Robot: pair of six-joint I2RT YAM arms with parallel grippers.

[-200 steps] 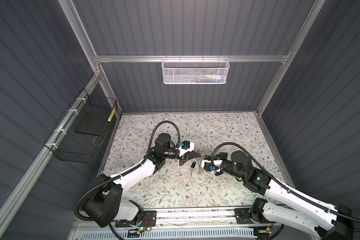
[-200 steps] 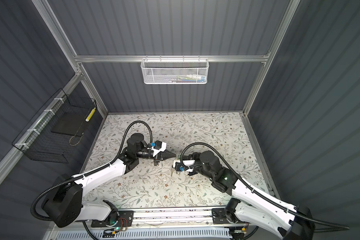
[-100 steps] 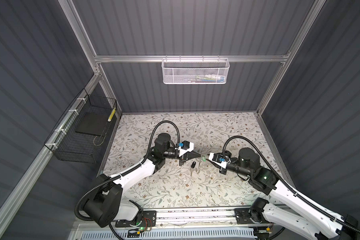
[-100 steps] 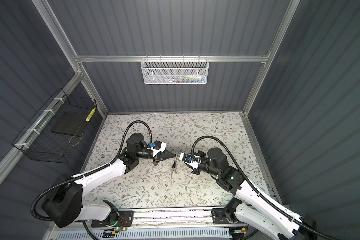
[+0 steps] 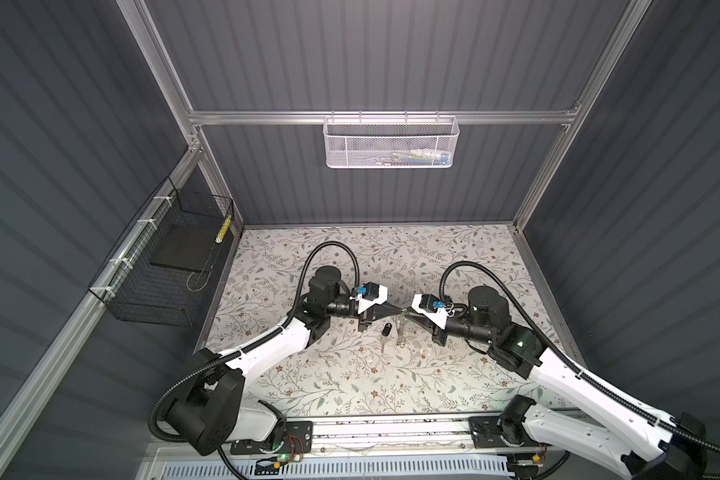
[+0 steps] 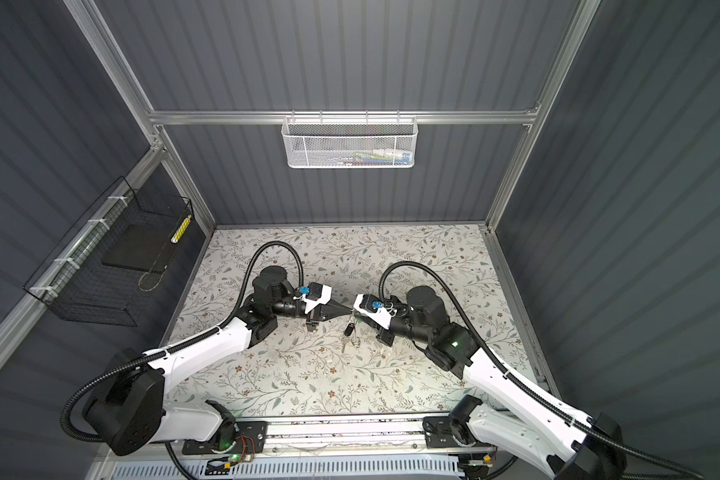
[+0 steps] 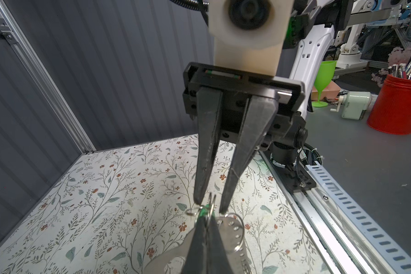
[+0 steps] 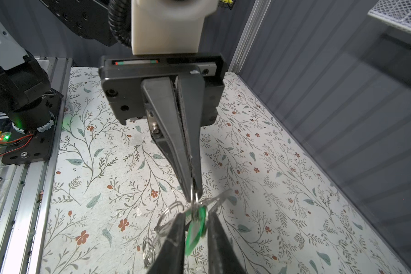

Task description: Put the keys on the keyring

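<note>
Now we see our left claw (image 8: 195,187) pinching a metal ring, while our right claw (image 7: 210,208) stands slightly spread around the green tag (image 8: 196,227), above the counter (image 5: 350,374).

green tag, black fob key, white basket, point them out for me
green tag (image 8: 195,229): right wrist view, middle of its green face
black fob key (image 5: 386,331): a top view, on the black head
white basket (image 5: 391,145): a top view, front mesh wall

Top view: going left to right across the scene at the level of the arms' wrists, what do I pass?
In order: black wire basket → left arm's black wrist motor → black-fob key → right arm's black wrist motor.
</note>
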